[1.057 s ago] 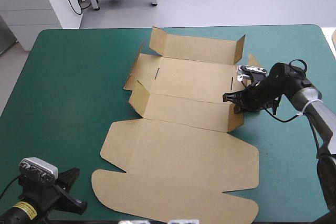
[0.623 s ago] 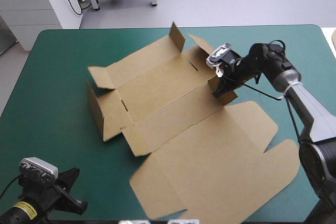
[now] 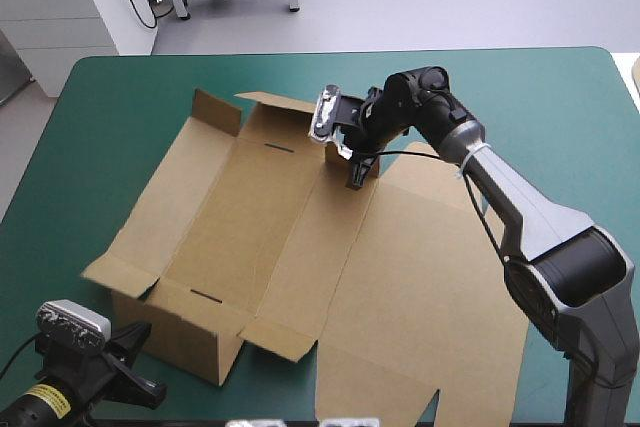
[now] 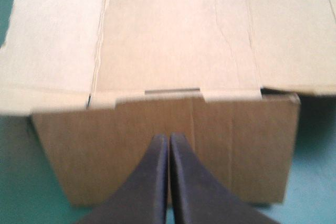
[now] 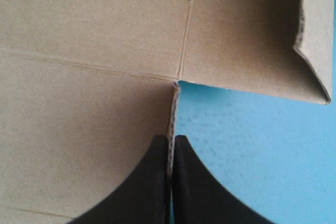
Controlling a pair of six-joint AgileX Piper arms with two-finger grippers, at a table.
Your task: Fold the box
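**Box swung further round**

Since just before, the right gripper (image 3: 355, 173), clamped on an edge of the board, has dragged the box (image 3: 290, 217) round toward the table's left side. It lies mid-table on the teal-green cover (image 3: 120, 117), its near end wall upright and its lid flat. The left gripper (image 4: 168, 138), fingers together, faces that wall.

i see the box (image 3: 300, 247) plain brown all over, unprinted: a paler tan on its inner faces, a deeper brown on the near outer wall. two thin dark slots (image 3: 278, 147) mark its floor. its cut edge at the right gripper (image 5: 169, 139) shows pale. the bench (image 3: 120, 97) cover is one even teal-green. the fingers (image 5: 152, 187) there are black, and so are those of the left gripper (image 4: 168, 137). the right arm (image 3: 520, 209) is black at the wrist, silver-grey farther back.
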